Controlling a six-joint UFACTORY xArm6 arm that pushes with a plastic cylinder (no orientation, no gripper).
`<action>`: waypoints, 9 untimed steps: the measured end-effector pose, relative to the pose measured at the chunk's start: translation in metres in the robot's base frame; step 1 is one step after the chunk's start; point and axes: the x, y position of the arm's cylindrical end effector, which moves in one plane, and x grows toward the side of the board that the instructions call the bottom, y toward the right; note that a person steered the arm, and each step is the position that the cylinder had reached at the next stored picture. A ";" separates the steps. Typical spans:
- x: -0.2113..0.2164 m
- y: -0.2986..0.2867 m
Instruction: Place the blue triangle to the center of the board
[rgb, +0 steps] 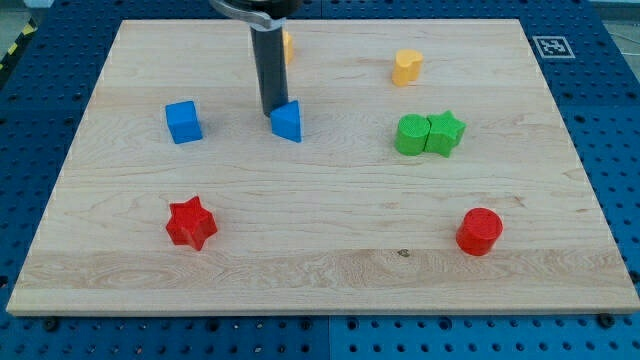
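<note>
The blue triangle (288, 122) lies on the wooden board (320, 250), left of the middle and toward the view's top. My tip (272, 111) stands right at the triangle's upper left edge, touching or almost touching it. The dark rod rises from there to the view's top and hides part of a yellow block (287, 46) behind it.
A blue cube (183, 122) sits left of the triangle. A yellow block (406, 67) is at upper right. A green round block (411, 134) touches a green star (445, 133) at right. A red star (190, 222) is lower left, a red cylinder (479, 231) lower right.
</note>
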 end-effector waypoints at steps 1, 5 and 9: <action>0.015 -0.004; 0.047 -0.013; 0.044 -0.009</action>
